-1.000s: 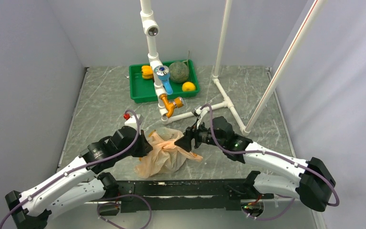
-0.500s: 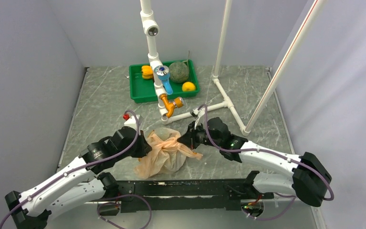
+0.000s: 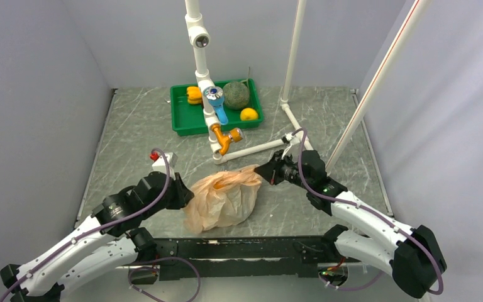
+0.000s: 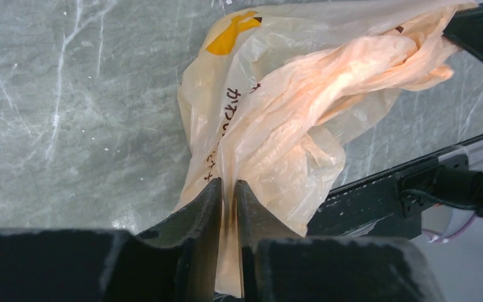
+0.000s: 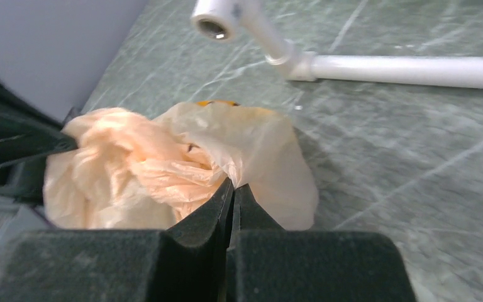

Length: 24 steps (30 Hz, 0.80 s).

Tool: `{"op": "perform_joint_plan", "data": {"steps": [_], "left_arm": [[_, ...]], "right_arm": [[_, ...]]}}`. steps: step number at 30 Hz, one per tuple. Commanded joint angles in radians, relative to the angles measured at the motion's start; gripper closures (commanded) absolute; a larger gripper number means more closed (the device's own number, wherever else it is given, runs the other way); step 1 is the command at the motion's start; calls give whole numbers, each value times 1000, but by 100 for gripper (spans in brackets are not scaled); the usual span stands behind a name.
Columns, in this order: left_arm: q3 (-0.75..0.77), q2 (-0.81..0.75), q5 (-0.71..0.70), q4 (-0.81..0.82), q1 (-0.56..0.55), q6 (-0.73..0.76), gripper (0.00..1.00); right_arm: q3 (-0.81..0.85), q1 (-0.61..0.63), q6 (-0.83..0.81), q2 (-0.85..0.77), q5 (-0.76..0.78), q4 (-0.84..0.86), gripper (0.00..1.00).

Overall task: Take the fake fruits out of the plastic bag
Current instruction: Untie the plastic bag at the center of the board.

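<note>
**Both pincers clamp the plastic bag by opposite edges**

The grey marbled table fills the top view. A white pipe frame stands on it from the centre towards 12 o'clock. Behind the frame's post, at 12 o'clock, lies a green tray.

The plastic bag, peach with a yellow print, sits bulging on the table at 6 o'clock, just beyond the arms' mounting rail. Its film hides whatever is inside.

The left gripper is at the bag's 9 o'clock edge. Its jaws are closed on a fold of the film, with only that thin layer between them. The right gripper is at the bag's 1 o'clock corner. Its jaws are pressed together on the rim, which is drawn out towards it.

In the tray, a netted melon sits at 1 o'clock, a yellow pepper at 10 o'clock and a small orange fruit at 4 o'clock.
</note>
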Motion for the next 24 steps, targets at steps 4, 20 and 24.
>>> {"op": "perform_joint_plan", "data": {"steps": [4, 20, 24], "left_arm": [[73, -33, 22, 39, -3, 145, 42], [201, 327, 243, 295, 17, 472, 18], [177, 364, 439, 331, 29, 508, 31]], "right_arm": [[-6, -2, 17, 51, -301, 203, 100], [30, 45, 37, 108, -409, 258, 100], [52, 46, 8, 116, -393, 212, 100]]}}
